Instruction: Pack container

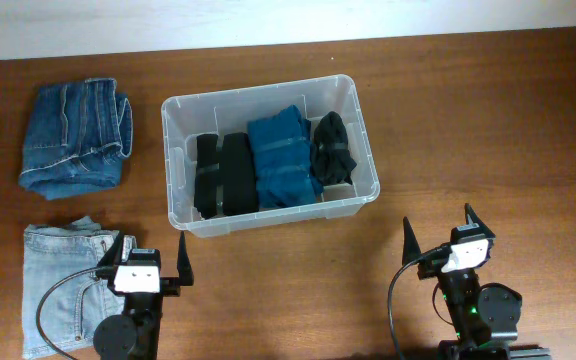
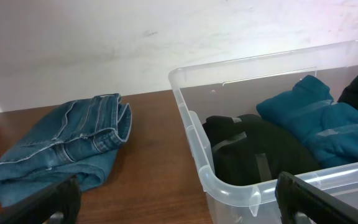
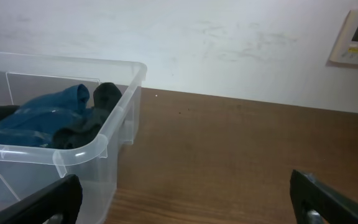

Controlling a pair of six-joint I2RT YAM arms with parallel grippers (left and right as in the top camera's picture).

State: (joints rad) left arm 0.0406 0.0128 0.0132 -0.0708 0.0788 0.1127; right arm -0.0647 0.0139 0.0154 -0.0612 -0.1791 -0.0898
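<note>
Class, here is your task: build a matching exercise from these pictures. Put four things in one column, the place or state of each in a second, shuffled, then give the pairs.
1. dark blue jeans
2. light blue jeans
3. teal garment
4. right gripper

A. inside the container
B. open, holding nothing
C. on the table, far left, level with the container
D. on the table, near left, beside the left gripper

Pairs: 1-C, 2-D, 3-A, 4-B

Nothing really readable in any of these shots tbh. Closest candidate is the white wall panel [image 3: 356, 37] in the right wrist view: it's got a little screen and what might be a line of print below it, but it's too small and blurry to read.
</note>
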